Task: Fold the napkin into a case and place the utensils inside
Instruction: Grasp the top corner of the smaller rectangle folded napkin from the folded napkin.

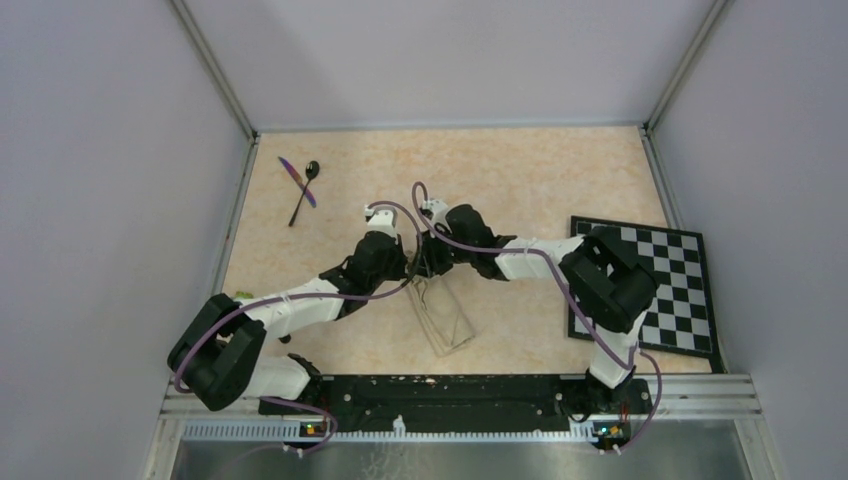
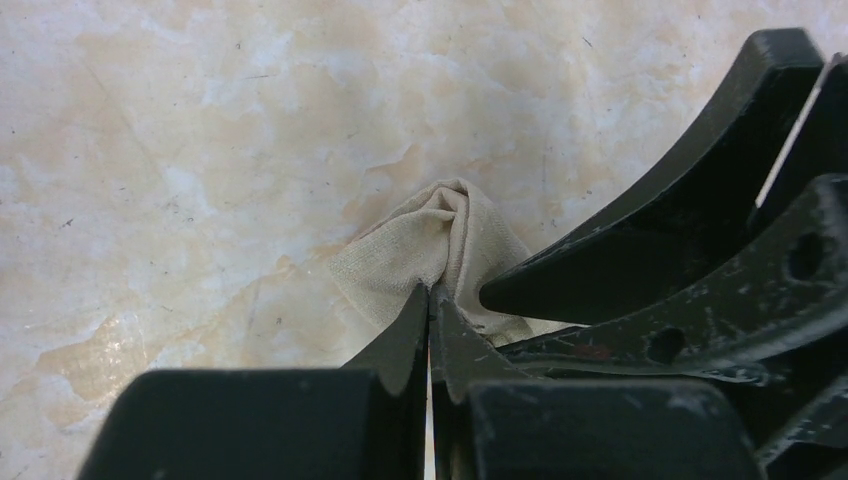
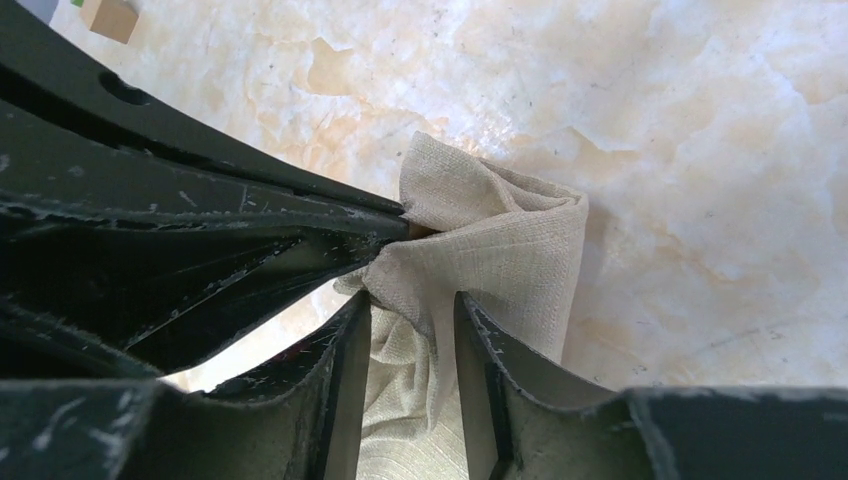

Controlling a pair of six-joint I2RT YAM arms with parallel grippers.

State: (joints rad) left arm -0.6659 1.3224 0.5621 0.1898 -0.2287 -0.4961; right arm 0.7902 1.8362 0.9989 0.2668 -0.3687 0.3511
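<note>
Top external view gives me the count: one napkin, two utensils, one board and my two arms. The plain beige-tan cloth napkin [image 1: 447,318] lies folded into a narrow oblong near the middle of the mottled cream worktop [image 1: 520,170]. It slants from its far end, where both my arms meet, to a near end just short of the black rail [image 1: 450,385] along the near edge.

The two utensils are a slim black spoon with a round bowl [image 1: 304,192] and a thin purple iridescent knife [image 1: 297,182]. They lie crossed over each other at the far left, close to the left wall and well apart from the cloth. The single black-and-white checkerboard [image 1: 655,285] sits at the right, up against the right edge.

Bare worktop runs along the far side from the utensils to the right wall. There is also bare worktop near the left wall, on the near side of the utensils.

Left wrist view: my left claw [image 2: 432,300] is closed tight on a puckered tip of the napkin, which is pinched between its fingertips.

Right wrist view: my right claw [image 3: 410,340] has its fingers partly apart, astride a bunched fold at the same end of the napkin. The cloth fills the gap and touches both fingers, and I cannot tell whether they press it or only straddle it. My two claws are just beside each other.
</note>
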